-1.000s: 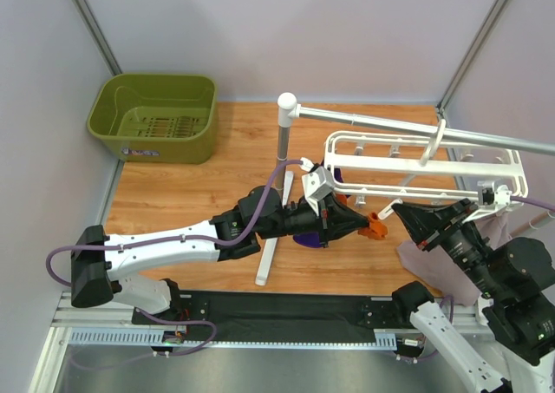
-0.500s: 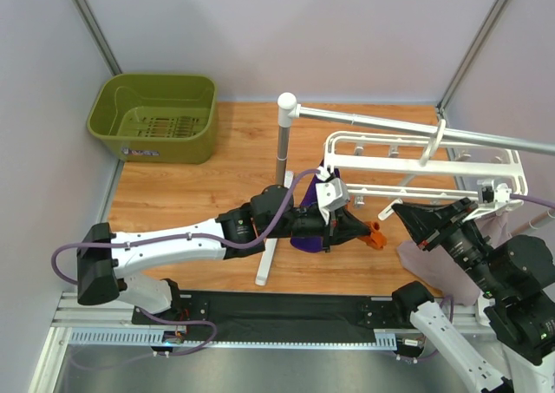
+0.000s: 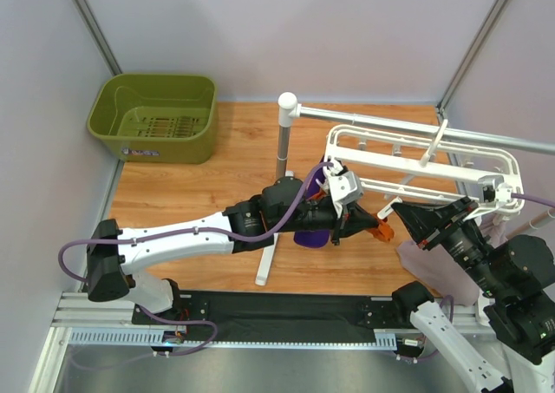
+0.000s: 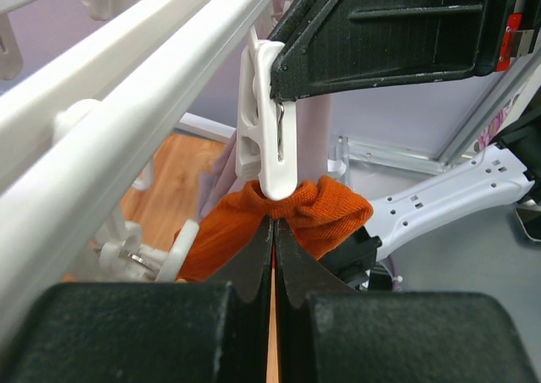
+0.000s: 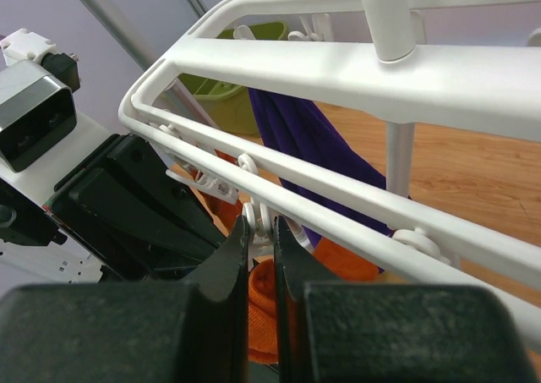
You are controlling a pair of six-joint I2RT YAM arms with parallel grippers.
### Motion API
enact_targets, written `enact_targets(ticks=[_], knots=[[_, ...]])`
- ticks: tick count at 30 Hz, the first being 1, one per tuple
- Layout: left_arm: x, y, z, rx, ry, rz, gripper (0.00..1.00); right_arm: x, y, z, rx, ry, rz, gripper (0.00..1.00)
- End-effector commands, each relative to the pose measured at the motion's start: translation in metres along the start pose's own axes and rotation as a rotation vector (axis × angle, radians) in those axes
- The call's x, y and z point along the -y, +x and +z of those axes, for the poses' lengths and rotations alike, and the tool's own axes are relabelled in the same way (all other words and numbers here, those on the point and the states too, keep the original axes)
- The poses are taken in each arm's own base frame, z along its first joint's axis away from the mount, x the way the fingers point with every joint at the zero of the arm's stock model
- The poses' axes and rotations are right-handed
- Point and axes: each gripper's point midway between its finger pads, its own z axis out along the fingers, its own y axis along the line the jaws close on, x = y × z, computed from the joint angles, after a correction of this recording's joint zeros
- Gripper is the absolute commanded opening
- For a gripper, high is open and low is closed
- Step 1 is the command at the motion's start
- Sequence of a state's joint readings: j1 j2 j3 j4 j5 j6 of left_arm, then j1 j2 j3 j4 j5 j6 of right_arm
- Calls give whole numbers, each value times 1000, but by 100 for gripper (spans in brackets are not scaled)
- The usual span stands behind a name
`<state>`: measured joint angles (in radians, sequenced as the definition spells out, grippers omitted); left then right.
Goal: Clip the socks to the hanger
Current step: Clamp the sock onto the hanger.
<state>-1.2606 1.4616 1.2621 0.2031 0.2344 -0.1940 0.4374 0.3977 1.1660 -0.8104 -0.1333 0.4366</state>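
Observation:
My left gripper [image 4: 275,228] is shut on an orange-red sock [image 4: 314,212], holding its bunched edge up against the lower tip of a white clip [image 4: 269,138] that hangs from the hanger [image 3: 425,161]. I cannot tell whether the clip bites the sock. From the right, my right gripper [image 5: 259,224] is shut on that clip's upper end [image 5: 261,204], just under the hanger's white bar [image 5: 338,68]; the sock [image 5: 265,309] shows below its fingers. In the top view the left gripper [image 3: 371,229], the sock [image 3: 382,232] and the right gripper [image 3: 392,209] meet under the hanger's near left corner.
A dark purple cloth [image 5: 296,138] hangs from the hanger beside the clip. The hanger's hook sits on a silver rail [image 3: 390,122] on a white post [image 3: 284,141]. A green basket [image 3: 156,115] stands at the back left. A pale lilac cloth [image 3: 418,256] lies near the right arm.
My left arm has shifted the sock slightly beside the clip. The hanger has swung and tilted slightly. The right gripper has stayed on the clip.

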Motion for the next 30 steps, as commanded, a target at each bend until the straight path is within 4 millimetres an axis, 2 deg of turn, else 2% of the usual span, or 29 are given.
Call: enact_targets(ticks=[1, 12, 17, 19, 30], knots=[[-1, -36, 1, 76, -7, 49, 0, 3, 29, -3, -124, 0, 21, 0], [-18, -37, -6, 90, -80, 35, 0, 4, 32, -4, -129, -1, 24, 0], [-25, -47, -14, 186, -136, -19, 0, 5, 34, -3, -133, 1, 26, 0], [-29, -44, -15, 199, -160, -38, 0, 5, 35, -3, -135, 1, 25, 0], [-24, -59, -10, 249, -130, -73, 0, 7, 38, 0, -142, 2, 25, 0]])
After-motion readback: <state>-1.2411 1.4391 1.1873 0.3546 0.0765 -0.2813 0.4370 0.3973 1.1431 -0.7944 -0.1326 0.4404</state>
